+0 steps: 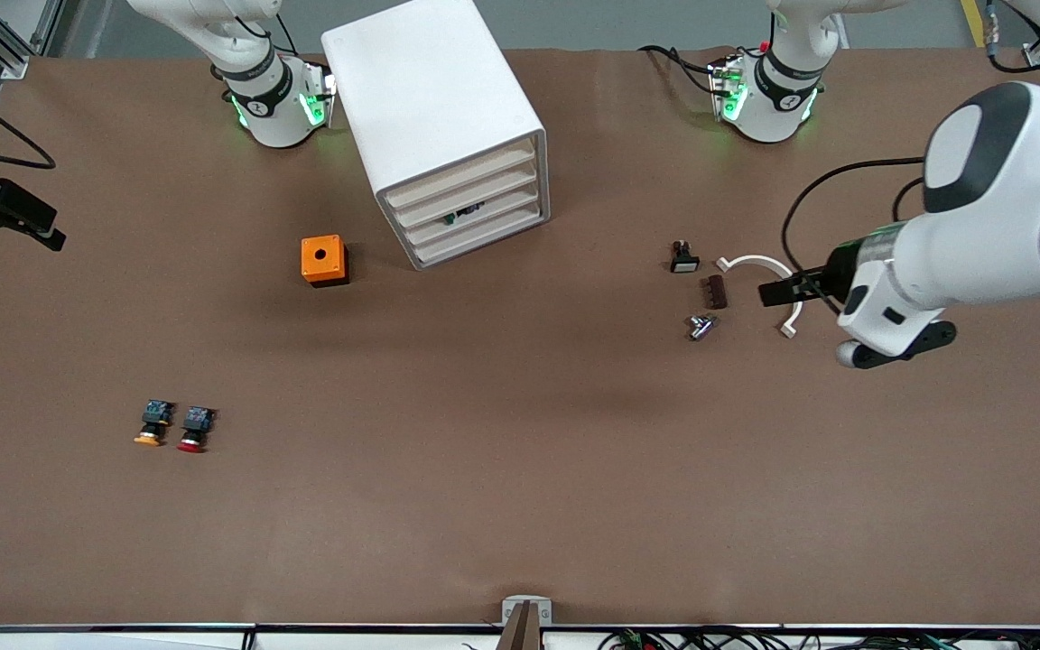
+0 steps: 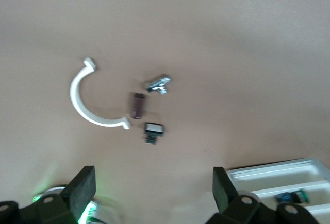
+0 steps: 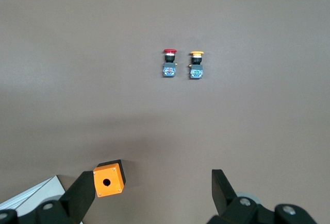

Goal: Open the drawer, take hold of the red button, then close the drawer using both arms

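Lying on the matte brown table [image 1: 520, 506], the glossy red-capped button [image 1: 194, 429] sits beside its orange-capped twin [image 1: 152, 424], well apart from both empty, spread grippers: right gripper [image 3: 149, 193], left gripper [image 2: 152, 190] over a curved white clip [image 2: 87, 100].

High front camera facing both bases; wrist cameras downward over the table [image 1: 520, 506], each sharing cabinet [image 1: 434, 108] corner.

Bare table surrounds the red button [image 1: 192, 432] except the orange-capped button [image 1: 152, 425] just beside it.
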Action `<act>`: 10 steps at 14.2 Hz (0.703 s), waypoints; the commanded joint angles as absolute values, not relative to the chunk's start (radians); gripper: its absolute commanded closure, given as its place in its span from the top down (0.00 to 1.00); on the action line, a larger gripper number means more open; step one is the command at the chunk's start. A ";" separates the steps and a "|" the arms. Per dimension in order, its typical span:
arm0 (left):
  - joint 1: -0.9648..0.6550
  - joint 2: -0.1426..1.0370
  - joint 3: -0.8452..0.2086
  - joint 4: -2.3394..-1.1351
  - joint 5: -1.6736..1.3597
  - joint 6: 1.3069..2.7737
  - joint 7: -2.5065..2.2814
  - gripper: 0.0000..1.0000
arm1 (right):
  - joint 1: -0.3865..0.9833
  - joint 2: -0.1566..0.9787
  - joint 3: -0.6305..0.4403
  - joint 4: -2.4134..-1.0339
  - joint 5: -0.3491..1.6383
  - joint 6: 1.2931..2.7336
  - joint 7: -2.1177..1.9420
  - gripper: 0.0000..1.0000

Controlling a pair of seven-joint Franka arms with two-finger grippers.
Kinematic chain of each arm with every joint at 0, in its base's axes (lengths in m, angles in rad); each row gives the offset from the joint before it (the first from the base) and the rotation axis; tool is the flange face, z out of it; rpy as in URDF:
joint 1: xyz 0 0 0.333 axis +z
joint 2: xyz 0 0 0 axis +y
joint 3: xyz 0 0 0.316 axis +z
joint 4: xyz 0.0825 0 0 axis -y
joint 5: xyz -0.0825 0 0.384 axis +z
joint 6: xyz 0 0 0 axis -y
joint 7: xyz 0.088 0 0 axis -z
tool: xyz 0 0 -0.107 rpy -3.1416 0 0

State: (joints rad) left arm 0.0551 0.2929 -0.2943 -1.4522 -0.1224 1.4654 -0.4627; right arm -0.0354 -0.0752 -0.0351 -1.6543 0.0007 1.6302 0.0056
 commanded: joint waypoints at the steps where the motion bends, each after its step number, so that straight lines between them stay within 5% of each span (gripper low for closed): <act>1: 0.113 0.165 -0.296 -1.593 -0.097 1.466 -0.312 1.00 | -0.026 -0.081 -0.044 -1.652 -0.006 1.618 0.005 1.00; 6: 0.023 -0.012 -0.100 -1.764 -0.097 1.503 -0.137 1.00 | -0.026 -0.084 -0.044 -1.654 -0.006 1.617 0.005 1.00; 10: 0.020 -0.138 -0.052 -1.908 -0.083 1.623 -0.051 1.00 | -0.026 -0.084 -0.046 -1.654 -0.003 1.617 0.006 1.00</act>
State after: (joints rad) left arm 0.0380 -0.0479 -0.0719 -1.8012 -0.1097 1.5456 -0.0805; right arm -0.0353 -0.0752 -0.0372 -1.6546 0.0007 1.6263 0.0056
